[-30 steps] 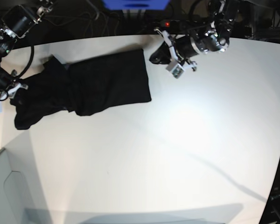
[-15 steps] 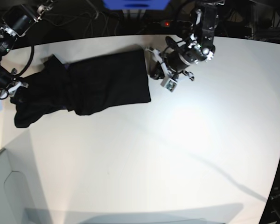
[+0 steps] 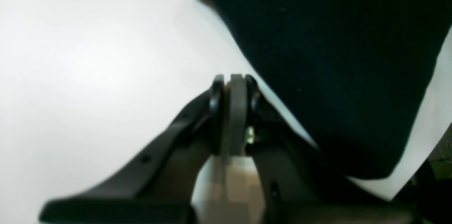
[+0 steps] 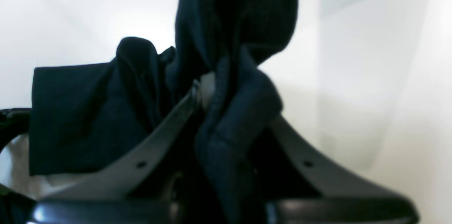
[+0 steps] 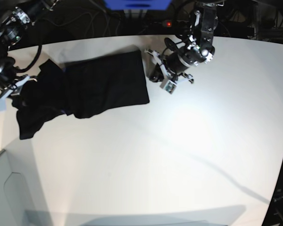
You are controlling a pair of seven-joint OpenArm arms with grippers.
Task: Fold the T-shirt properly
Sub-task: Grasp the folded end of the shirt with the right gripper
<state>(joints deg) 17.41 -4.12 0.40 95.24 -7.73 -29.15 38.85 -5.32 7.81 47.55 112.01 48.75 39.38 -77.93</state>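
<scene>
Base view shows a wide white table (image 5: 179, 155); across its upper left lies the plain black soft-fabric T-shirt (image 5: 104, 87), flat at its right end, bunched at far left; the right gripper (image 5: 10, 89), at the left edge, is clamped on that bunched cloth; the left gripper (image 5: 159, 75), upper centre, sits closed and empty beside the flat edge. Judged mid-fold; next, folding the held end rightward over the rest.

A broad white table (image 5: 179, 155) gleams under strong overhead light, a bright patch glaring near its middle. Beyond its far edge, a blue box (image 5: 137, 4) and tangled dark cables (image 5: 99, 21) sit in shadow.
</scene>
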